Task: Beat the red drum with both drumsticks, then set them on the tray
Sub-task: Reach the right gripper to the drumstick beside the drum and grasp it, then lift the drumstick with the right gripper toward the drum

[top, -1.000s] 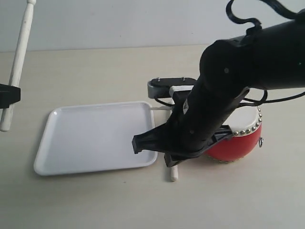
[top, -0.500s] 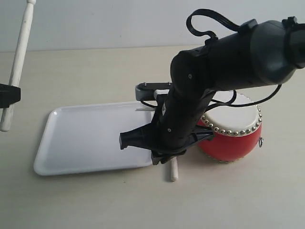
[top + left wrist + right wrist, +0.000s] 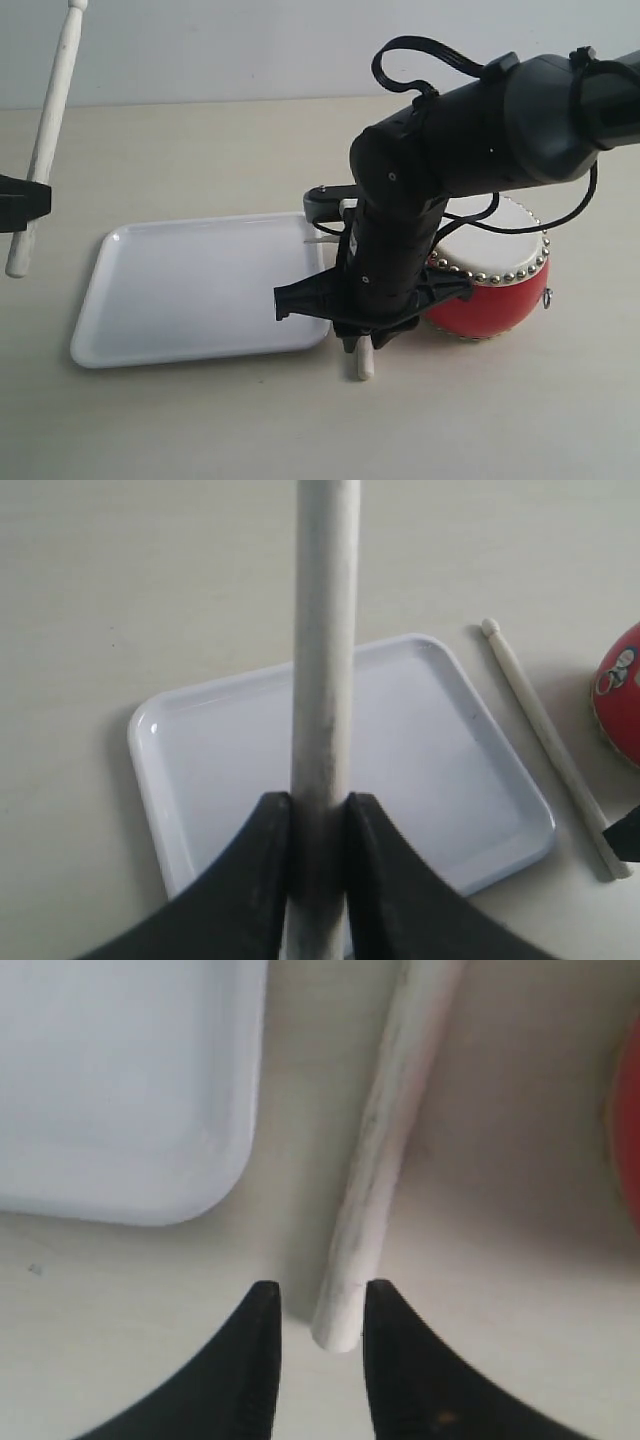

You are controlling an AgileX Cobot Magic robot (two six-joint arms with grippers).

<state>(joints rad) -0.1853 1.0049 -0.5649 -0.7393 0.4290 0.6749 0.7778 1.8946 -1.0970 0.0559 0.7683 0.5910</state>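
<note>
Worktop (image 3: 200,420): a pale, plain surface carrying all the objects.

Right arm (image 3: 480,130): black, reaching in from the right edge and bending down over the middle of the worktop. It hides part of the drum and the tray corner nearest it.

Tray (image 3: 200,290): white, flat on the worktop left of centre, with nothing in it. Its long sides run roughly parallel to the near edge.

Drum (image 3: 500,290): red with a cream skin and brass studs, upright on the worktop right of centre, towards the right edge and apart from the tray.

Held stick (image 3: 45,130): raised above the worktop at the left edge, nearly upright and leaning slightly, rounded tip uppermost.

Loose stick (image 3: 361,362): lying on the worktop in the gap between tray and drum, just beside the tray's right side and outside its rim. Its butt end points to the near edge.

Left gripper (image 3: 320,810): its fingers (image 3: 250,880) are clamped on the held stick, one on either side of the shaft, below its midpoint.

Right gripper (image 3: 320,1295): lowered over the butt end of the loose stick. Its fingers (image 3: 255,1360) are parted and straddle that end; a gap shows between one finger and the wood, so the stick is not clamped.
</note>
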